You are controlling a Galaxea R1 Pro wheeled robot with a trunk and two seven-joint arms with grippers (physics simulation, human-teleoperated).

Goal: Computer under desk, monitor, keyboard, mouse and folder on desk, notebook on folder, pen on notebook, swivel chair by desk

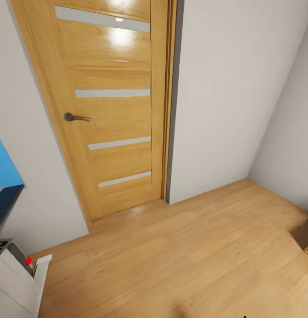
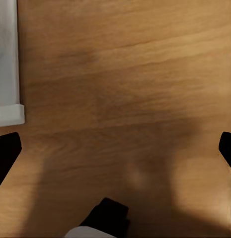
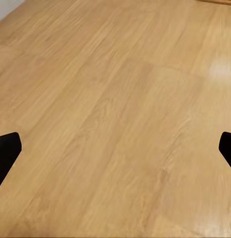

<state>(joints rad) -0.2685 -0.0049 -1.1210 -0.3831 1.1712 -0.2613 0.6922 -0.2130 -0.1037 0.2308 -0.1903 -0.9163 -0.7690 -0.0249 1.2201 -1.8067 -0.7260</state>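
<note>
At about eight o'clock of the head view the computer (image 1: pixel 17 282), white with its red mark, stands on the wooden floor (image 1: pixel 180 260) beneath the blue desk (image 1: pixel 4 170) panel at nine, so the left arm looks nearer. The closed door (image 1: pixel 109 106) stands at twelve. Both the left gripper (image 2: pixel 115 148) and right gripper (image 3: pixel 115 148) hang over bare floor, jaws wide apart, holding nothing.

Wooden door (image 1: pixel 112 110), wood floor (image 1: pixel 180 265)
</note>
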